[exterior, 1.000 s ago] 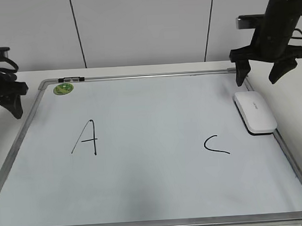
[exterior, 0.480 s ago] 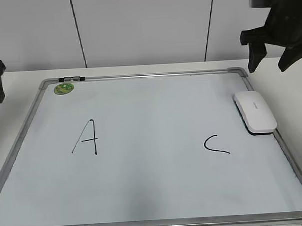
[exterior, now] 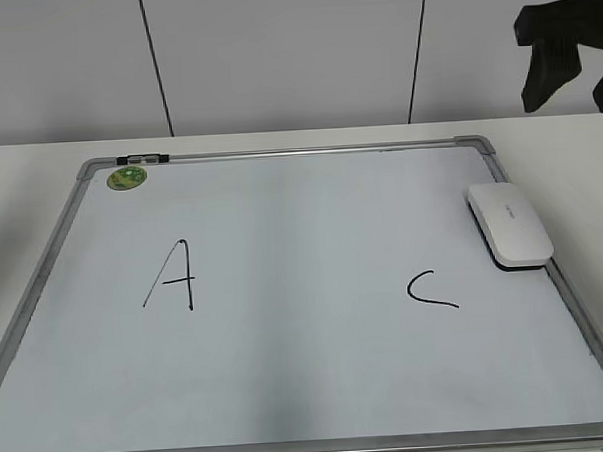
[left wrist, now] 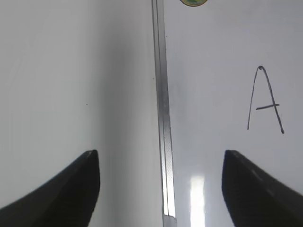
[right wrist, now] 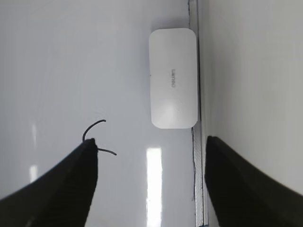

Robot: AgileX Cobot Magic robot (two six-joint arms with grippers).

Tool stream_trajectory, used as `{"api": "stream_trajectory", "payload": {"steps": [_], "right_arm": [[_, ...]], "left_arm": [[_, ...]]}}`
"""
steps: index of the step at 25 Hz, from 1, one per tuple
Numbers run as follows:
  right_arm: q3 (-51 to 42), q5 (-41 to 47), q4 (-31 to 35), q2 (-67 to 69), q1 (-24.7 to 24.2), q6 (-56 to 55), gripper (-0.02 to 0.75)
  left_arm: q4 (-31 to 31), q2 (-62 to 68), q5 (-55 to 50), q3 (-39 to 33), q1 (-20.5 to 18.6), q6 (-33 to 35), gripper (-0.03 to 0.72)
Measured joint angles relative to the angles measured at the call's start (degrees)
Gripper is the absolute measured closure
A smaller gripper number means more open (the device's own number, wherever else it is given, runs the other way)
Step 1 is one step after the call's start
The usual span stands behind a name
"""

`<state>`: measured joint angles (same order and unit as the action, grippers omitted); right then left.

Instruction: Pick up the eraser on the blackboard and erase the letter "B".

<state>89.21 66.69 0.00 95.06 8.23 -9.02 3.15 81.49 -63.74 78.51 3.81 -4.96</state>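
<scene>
The white eraser (exterior: 510,224) lies on the right edge of the whiteboard (exterior: 278,153), apart from both grippers; it also shows in the right wrist view (right wrist: 173,78). The board bears a black "A" (exterior: 174,277) and a black "C" (exterior: 430,288). No letter "B" shows; the space between them is blank. My right gripper (exterior: 573,79) is open and empty, high above the board's far right corner. In its own view the right gripper (right wrist: 150,142) hangs well above the eraser. My left gripper (left wrist: 160,153) is open and empty over the board's left frame (left wrist: 163,118), out of the exterior view.
A small green round magnet (exterior: 127,177) sits at the board's far left corner. The board lies on a white table (exterior: 28,158) before a pale panelled wall. The "A" (left wrist: 265,101) shows in the left wrist view and the "C" (right wrist: 97,137) in the right wrist view.
My right gripper has risen up and to the right, away from the eraser. My left gripper has left the exterior view on the left. The eraser has not moved.
</scene>
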Motion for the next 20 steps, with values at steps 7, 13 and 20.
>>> {"api": "stream_trajectory", "payload": {"steps": [7, 13, 20], "right_arm": [[-16.6, -8.5, -2.1, -14.8, 3.9, -1.4, 0.216], [-31.3, -13.4, -2.1, -28.5, 4.1, -2.0, 0.216], [-47.1, -14.3, -2.1, -46.0, 4.1, -2.1, 0.216]], "left_arm": [[0.3, -16.8, 5.1, -16.2, 0.1, -0.3, 0.098], [0.6, -31.5, 7.4, -30.7, 0.2, -0.4, 0.099], [0.5, -49.3, 7.2, -42.5, 2.9, -0.5, 0.099]]}}
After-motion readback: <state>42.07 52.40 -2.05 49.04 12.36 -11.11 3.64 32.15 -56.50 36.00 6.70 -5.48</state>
